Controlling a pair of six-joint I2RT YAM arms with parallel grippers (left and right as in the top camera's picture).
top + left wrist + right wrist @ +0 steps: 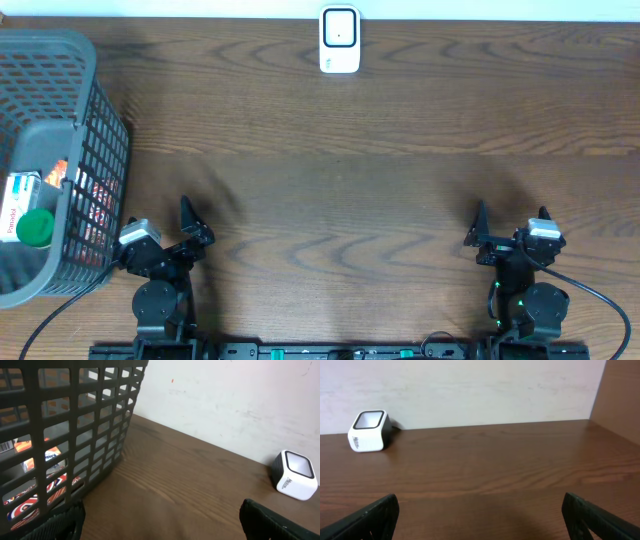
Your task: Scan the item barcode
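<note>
**Overhead:** plastic basket (100, 110) at 9 o'clock on table (340, 180), holding items (25, 195) incl. green cap (37, 227). Barcode scanner (340, 40) at 12. L gripper (193, 225) at 7, R gripper (478, 232) at 5, both empty.

**L wrist:** fingers (60, 522) spread wide, nothing between. Basket at 10, scanner at 3.

**R wrist:** fingers (370, 517) spread wide, empty. Scanner at 10.

**Step (est.):** pre-pick. Next prob. L arm over basket rim, grasp one item, present barcode to scanner.

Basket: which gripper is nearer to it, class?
Left. The left gripper sits just beside the basket; the right gripper is far across the table.
</note>
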